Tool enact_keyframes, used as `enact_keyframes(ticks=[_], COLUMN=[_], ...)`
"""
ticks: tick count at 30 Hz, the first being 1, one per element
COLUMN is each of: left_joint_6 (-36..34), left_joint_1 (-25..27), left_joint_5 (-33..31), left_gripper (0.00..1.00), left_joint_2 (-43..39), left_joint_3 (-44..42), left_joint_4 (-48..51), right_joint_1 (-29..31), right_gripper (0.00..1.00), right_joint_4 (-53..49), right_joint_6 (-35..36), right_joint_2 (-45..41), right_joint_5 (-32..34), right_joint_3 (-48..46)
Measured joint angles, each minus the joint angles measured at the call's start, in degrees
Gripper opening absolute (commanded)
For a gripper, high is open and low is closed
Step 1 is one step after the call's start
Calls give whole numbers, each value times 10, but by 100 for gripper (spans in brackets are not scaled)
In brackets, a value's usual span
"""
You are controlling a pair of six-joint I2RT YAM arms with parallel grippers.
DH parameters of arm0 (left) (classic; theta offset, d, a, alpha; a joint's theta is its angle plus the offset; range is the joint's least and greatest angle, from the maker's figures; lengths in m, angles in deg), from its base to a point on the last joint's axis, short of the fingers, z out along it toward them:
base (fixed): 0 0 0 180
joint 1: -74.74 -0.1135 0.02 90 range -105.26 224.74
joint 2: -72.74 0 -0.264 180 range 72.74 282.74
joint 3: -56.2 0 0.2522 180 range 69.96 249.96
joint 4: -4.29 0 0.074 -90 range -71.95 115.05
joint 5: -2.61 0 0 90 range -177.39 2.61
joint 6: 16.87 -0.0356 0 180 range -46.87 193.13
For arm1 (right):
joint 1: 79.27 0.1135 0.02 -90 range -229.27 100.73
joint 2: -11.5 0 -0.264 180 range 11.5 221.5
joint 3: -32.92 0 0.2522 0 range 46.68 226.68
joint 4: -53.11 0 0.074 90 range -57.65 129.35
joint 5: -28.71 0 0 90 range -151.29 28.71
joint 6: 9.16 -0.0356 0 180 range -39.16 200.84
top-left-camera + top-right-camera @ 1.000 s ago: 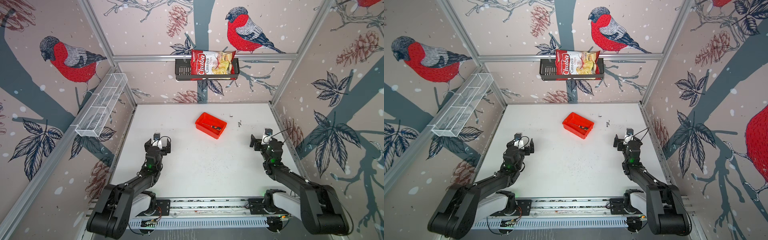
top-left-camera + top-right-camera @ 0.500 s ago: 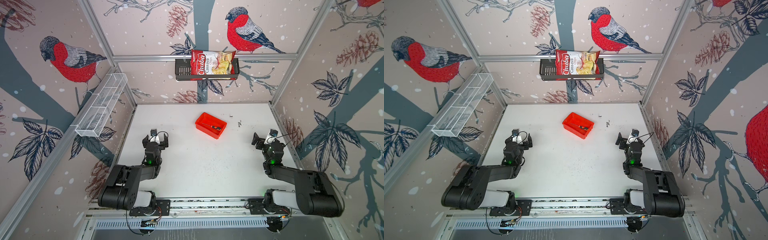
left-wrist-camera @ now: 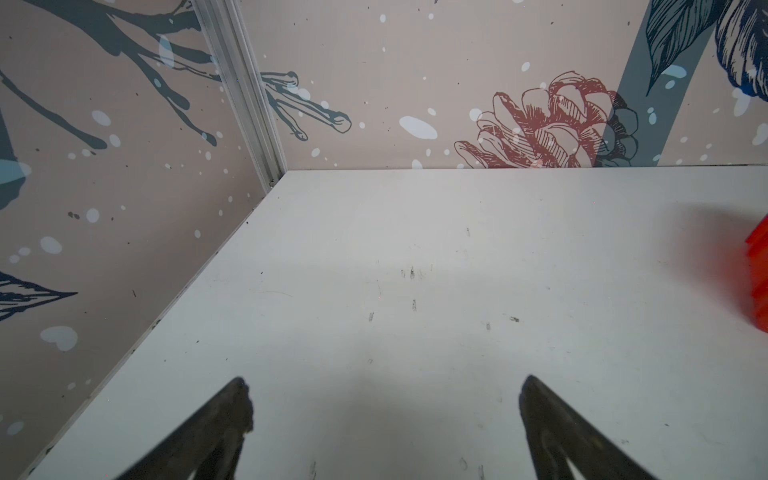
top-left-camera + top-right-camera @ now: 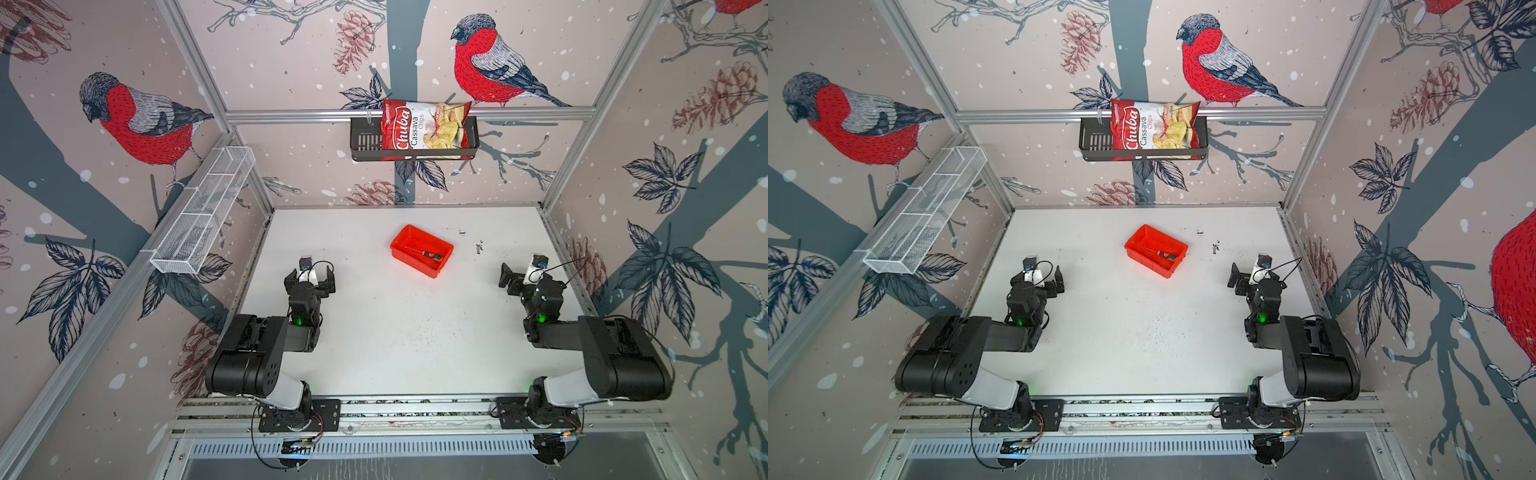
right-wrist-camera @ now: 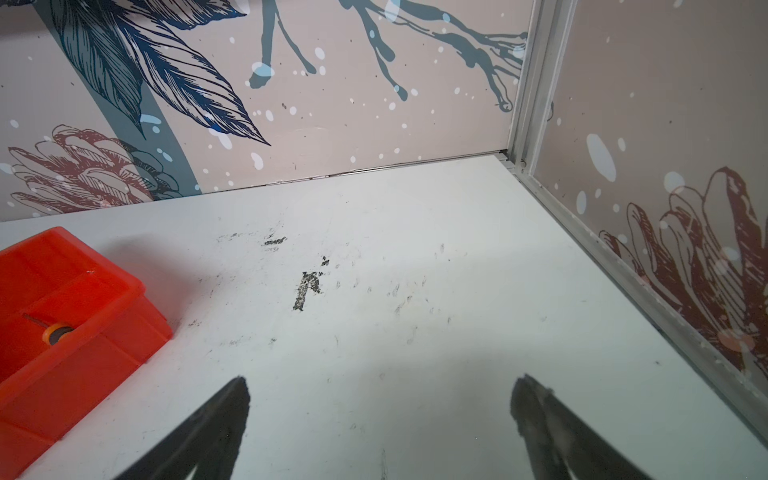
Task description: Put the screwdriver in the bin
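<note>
The red-orange bin (image 4: 417, 240) (image 4: 1152, 239) stands on the white table past its middle. The screwdriver (image 4: 432, 254) (image 4: 1168, 255) lies inside it, orange-and-black handle toward the right. In the right wrist view the bin (image 5: 75, 291) sits off to one side with the screwdriver handle (image 5: 56, 332) showing over its wall. Only a blurred edge of the bin (image 3: 758, 270) shows in the left wrist view. My left gripper (image 4: 310, 276) (image 3: 384, 390) is open and empty over the table's left side. My right gripper (image 4: 521, 275) (image 5: 380, 388) is open and empty near the right wall.
A black wall basket (image 4: 365, 143) on the back wall holds a chips bag (image 4: 424, 131). A white wire-mesh shelf (image 4: 203, 214) hangs on the left wall. Patterned walls close in the table on three sides. Both arms lie folded low by the front rail (image 4: 415, 405).
Both arms have shifted at the elbows. The grippers have stayed open and empty. The screwdriver and bin have not moved.
</note>
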Motion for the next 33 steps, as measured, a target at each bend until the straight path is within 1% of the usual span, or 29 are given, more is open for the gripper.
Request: enact_keyframes(ticks=[3, 12, 29, 33], left_joint_6=[2, 2, 2, 4], left_joint_1=[0, 0, 0, -11], left_joint_5=[9, 9, 9, 17], left_gripper=[100, 99, 99, 99], left_joint_2=[10, 13, 14, 15], left_joint_3=[-9, -10, -11, -5], left_joint_4=[-7, -41, -44, -41], right_joint_1=[0, 0, 1, 1], right_gripper=[100, 100, 100, 100], right_joint_4=[6, 18, 18, 18], right_joint_6=[0, -2, -2, -2], right_joint_2=[3, 8, 8, 8], right_joint_5=[2, 16, 17, 17], right_joint_3=[-1, -2, -2, -2])
